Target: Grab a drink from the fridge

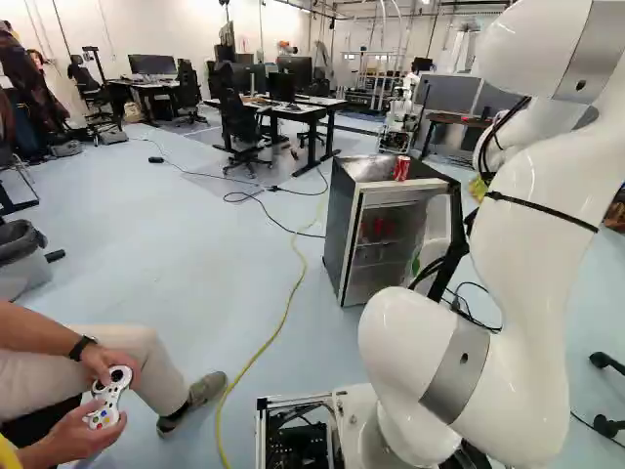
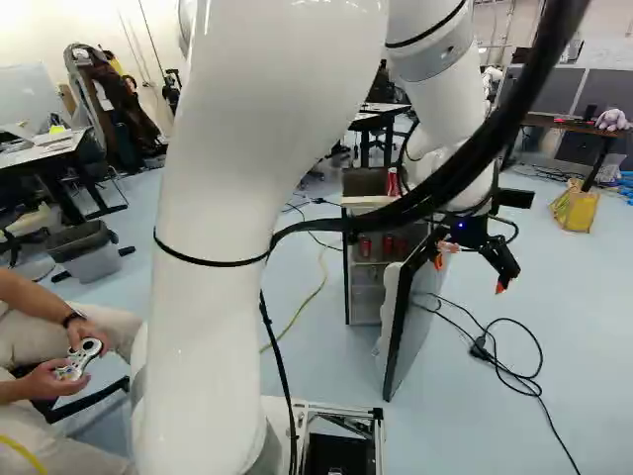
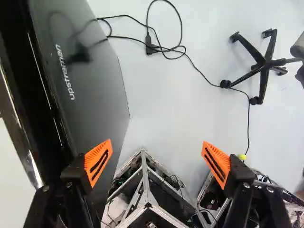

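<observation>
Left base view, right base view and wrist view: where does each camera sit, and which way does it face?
Left base view: on the base, behind and left of the arm; looks ahead and slightly down at the fridge. Arm right of the middle.
Right base view: behind and right; same direction, arm left of the middle, gripper beyond the open fridge door.
Wrist view: on the wrist, looking along the gripper past the door to the floor; both fingers and the base's metal frame show.
Both base views share the fridge.
</observation>
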You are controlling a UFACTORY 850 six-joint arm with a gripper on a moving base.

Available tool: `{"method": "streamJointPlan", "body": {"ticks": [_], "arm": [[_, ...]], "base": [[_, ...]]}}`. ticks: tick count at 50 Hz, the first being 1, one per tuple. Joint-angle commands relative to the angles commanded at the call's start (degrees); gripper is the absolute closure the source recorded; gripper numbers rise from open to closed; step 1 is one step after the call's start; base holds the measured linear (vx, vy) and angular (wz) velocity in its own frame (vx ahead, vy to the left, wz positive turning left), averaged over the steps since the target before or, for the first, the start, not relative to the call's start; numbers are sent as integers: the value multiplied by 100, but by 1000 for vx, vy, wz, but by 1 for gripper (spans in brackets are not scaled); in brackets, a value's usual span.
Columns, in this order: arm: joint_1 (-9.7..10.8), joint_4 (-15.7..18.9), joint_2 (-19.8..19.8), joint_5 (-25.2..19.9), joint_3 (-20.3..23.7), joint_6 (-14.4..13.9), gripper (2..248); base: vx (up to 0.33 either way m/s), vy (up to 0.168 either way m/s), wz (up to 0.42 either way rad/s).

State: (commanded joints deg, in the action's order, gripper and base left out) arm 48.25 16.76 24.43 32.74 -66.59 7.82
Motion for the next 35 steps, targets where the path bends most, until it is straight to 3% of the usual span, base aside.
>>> {"method": "streamJointPlan", "body": {"ticks": [35], "arm": [[-478,0,-555,-22,753,0,3]], "base": [[0,0,0]]}}
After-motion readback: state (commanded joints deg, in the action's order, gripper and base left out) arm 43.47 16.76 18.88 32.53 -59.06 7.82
